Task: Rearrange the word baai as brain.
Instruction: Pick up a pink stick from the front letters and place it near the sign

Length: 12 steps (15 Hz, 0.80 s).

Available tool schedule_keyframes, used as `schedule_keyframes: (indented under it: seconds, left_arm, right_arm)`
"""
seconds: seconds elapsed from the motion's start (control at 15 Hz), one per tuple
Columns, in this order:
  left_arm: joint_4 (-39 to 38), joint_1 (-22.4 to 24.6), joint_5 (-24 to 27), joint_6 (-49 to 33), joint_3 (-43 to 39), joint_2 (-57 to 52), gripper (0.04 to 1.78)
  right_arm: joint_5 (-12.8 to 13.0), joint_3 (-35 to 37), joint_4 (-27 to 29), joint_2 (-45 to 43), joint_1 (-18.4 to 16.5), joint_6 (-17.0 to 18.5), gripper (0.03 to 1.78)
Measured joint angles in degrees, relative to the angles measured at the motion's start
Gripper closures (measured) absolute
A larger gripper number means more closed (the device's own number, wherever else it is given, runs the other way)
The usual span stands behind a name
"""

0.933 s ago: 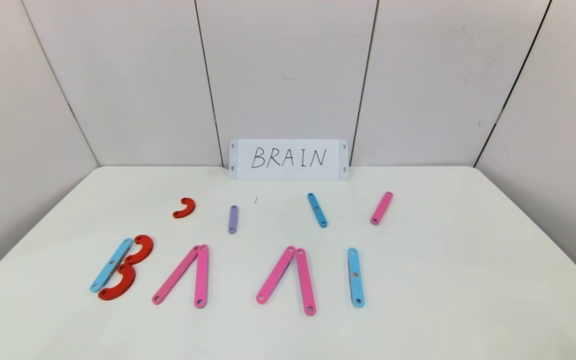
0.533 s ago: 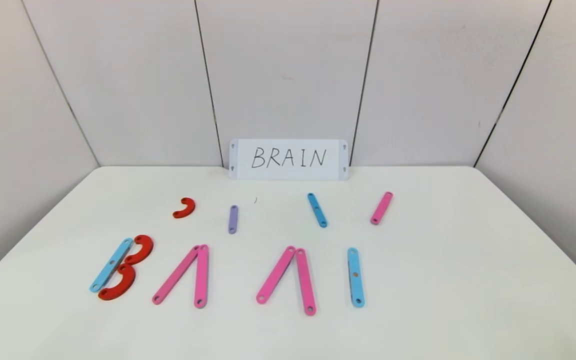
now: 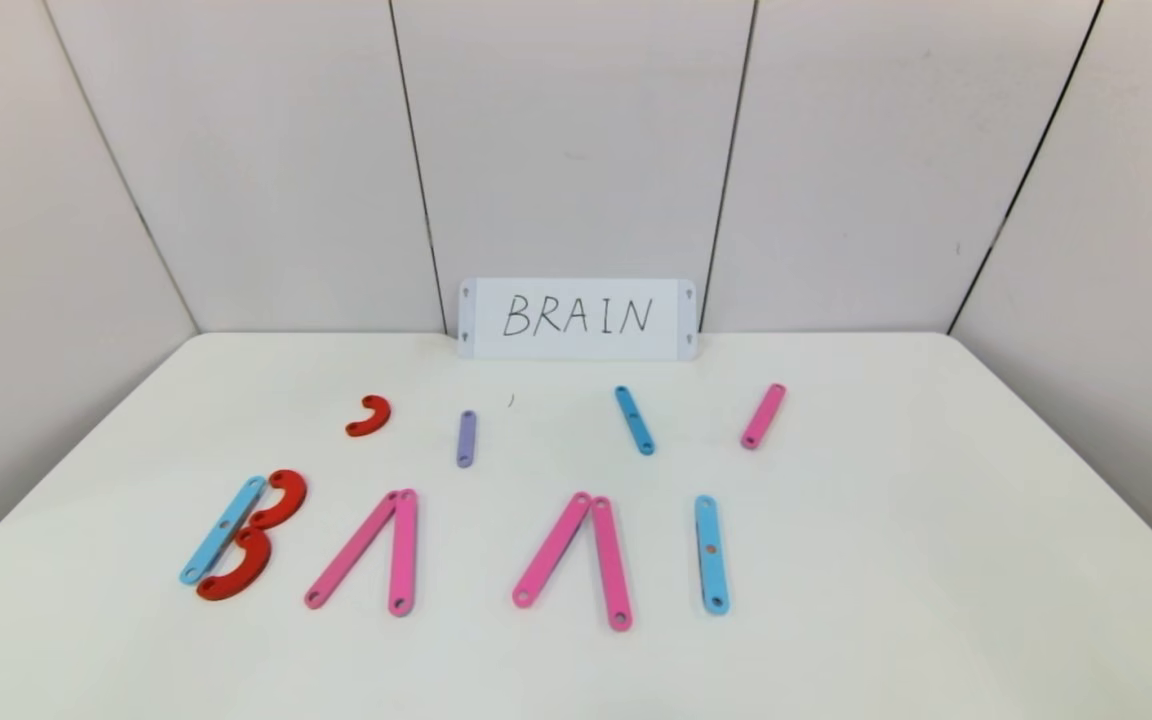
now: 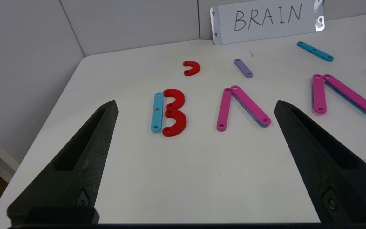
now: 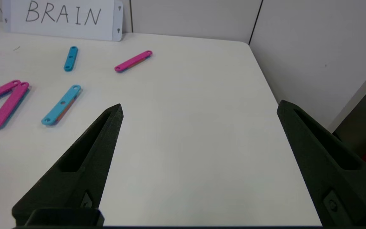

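Observation:
The word lies in a row on the near part of the white table (image 3: 886,560). The B (image 3: 241,538) is a blue strip with two red curves. Two A shapes (image 3: 371,548) (image 3: 576,558) are pairs of pink strips, and the I is a blue strip (image 3: 711,552). Behind them lie a spare red curve (image 3: 369,415), a purple strip (image 3: 466,438), a blue strip (image 3: 634,419) and a pink strip (image 3: 763,415). Neither arm shows in the head view. My left gripper (image 4: 195,105) is open and empty, short of the B (image 4: 169,112). My right gripper (image 5: 200,106) is open and empty over bare table, to the right of the I (image 5: 61,104).
A white card (image 3: 577,318) with handwritten BRAIN leans on the back wall. White wall panels close the table in behind and at both sides. The table's right edge (image 5: 265,79) drops off near my right gripper.

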State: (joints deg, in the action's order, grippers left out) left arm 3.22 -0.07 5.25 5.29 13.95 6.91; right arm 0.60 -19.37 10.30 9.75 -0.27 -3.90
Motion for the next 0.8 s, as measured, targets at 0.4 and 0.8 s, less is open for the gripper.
schedule_keyframes:
  seconds: [0.4,0.8]
  left_arm:
    - [-7.0,-0.7,2.8,-3.2,15.9,27.1,0.09]
    - [-21.6,-0.8,3.5,-6.9,28.9,56.4,0.09]
  right_arm:
    - [0.2,-22.0,0.2,26.4,-0.2,0.1,0.11]
    - [0.0,-43.1,0.9,53.0,-0.2,3.1,0.11]
